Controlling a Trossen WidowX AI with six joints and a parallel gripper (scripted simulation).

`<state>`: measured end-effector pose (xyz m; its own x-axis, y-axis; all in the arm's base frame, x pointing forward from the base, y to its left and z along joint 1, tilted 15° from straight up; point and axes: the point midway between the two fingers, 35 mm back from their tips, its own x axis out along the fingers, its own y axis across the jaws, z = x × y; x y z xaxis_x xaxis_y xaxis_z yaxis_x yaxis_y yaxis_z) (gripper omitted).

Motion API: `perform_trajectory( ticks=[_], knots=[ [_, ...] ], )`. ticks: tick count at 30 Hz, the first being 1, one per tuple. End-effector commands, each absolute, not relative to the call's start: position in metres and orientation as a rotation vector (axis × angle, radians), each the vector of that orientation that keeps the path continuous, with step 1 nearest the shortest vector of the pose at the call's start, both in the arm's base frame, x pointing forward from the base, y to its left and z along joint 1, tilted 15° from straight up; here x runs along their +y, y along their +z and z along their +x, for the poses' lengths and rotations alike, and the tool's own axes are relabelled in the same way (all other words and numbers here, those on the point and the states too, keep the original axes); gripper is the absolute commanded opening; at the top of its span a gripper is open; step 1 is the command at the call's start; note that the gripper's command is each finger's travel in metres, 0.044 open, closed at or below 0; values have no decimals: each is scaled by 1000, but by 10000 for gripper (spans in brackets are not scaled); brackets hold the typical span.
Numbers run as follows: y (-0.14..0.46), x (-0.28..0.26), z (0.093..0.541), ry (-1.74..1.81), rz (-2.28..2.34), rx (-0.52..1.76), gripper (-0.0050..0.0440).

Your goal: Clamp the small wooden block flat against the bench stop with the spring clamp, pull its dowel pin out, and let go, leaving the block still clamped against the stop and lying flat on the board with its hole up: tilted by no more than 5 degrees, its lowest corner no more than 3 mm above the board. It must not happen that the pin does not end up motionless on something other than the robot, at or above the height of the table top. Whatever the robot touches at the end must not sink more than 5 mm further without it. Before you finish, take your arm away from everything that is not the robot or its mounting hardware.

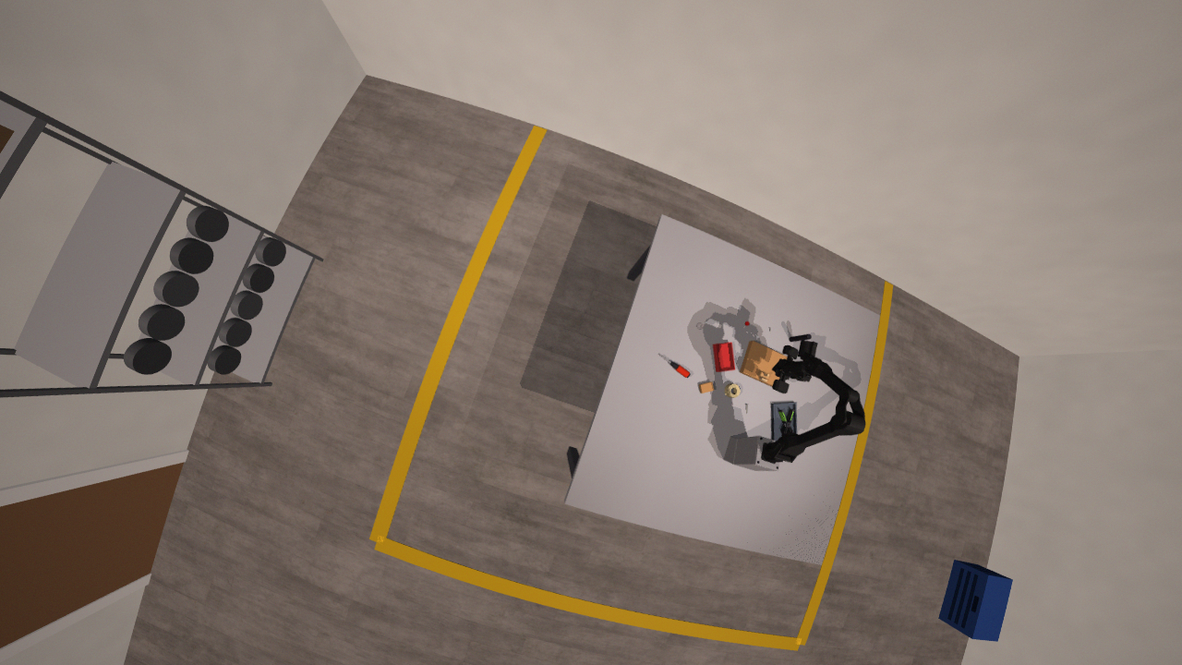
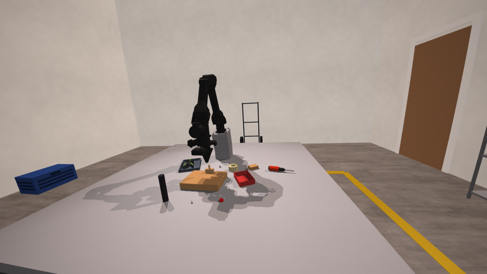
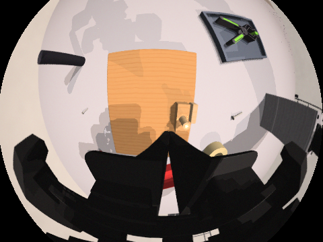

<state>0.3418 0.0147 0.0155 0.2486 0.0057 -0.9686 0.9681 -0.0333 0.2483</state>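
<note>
A wooden board point(image 2: 203, 180) lies on the table; it also shows in the wrist view point(image 3: 152, 94) and from above point(image 1: 762, 364). A small wooden block point(image 2: 209, 170) with its dowel pin point(image 2: 209, 167) standing up sits near the board's back edge; in the wrist view the block point(image 3: 184, 114) and the pin point(image 3: 183, 121) lie just ahead of my fingertips. My gripper point(image 2: 206, 157) hangs above and behind the block, shut and empty, its tips point(image 3: 169, 136) together. The spring clamp point(image 3: 237, 31) point(image 2: 189, 164), black with green grips, lies in a dark tray. I see no bench stop clearly.
A red bin point(image 2: 244, 178), a tape roll point(image 2: 233, 167), a small tan block point(image 2: 253, 166), a red-handled screwdriver point(image 2: 279, 168), a black upright cylinder point(image 2: 163, 187), a small red cap point(image 2: 220, 199), a washer point(image 2: 271, 191) and the grey arm base point(image 2: 222, 144) stand around the board.
</note>
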Motion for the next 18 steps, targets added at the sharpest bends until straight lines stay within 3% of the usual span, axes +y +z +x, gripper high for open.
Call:
perform_trajectory(
  ticks=[1, 18],
  knots=[
    [14, 13, 348, -1034, 1351, 1008, 0],
    [17, 14, 347, -1030, 1355, 1002, 0]
  ],
)
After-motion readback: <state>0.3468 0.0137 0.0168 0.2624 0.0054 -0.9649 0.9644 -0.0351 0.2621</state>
